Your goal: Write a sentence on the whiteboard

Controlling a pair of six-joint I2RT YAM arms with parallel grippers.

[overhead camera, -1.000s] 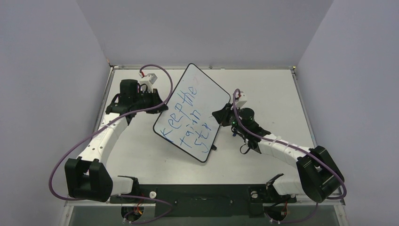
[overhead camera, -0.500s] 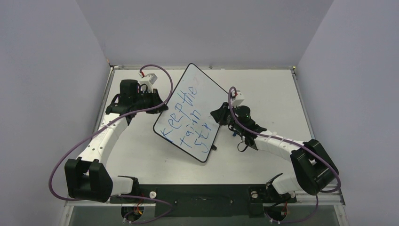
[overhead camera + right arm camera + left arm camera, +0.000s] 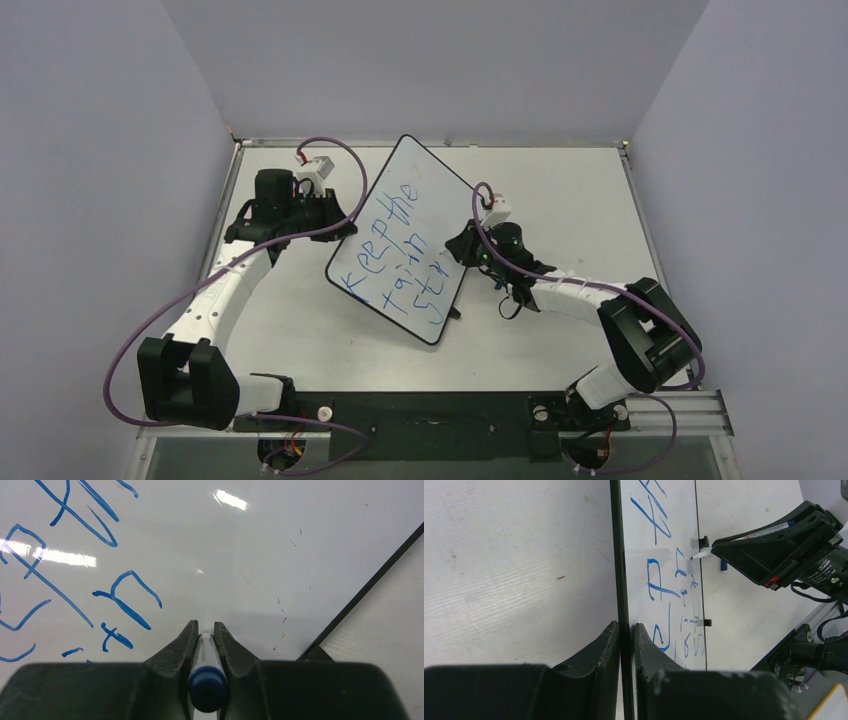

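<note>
Jaws at left pinch the whiteboard (image 3: pixel 681 525) by its rim; right jaws clamp the marker (image 3: pixel 206 682).

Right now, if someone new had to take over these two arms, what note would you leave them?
Left gripper: shut on the rim of the whiteboard, which sits askew on the table.
Right gripper: shut on a blue marker, tip at the board near its right edge.
Done: the sentence reads roughly "Keep the train Str".
Left: finish the last word, then lift the marker away.
</note>
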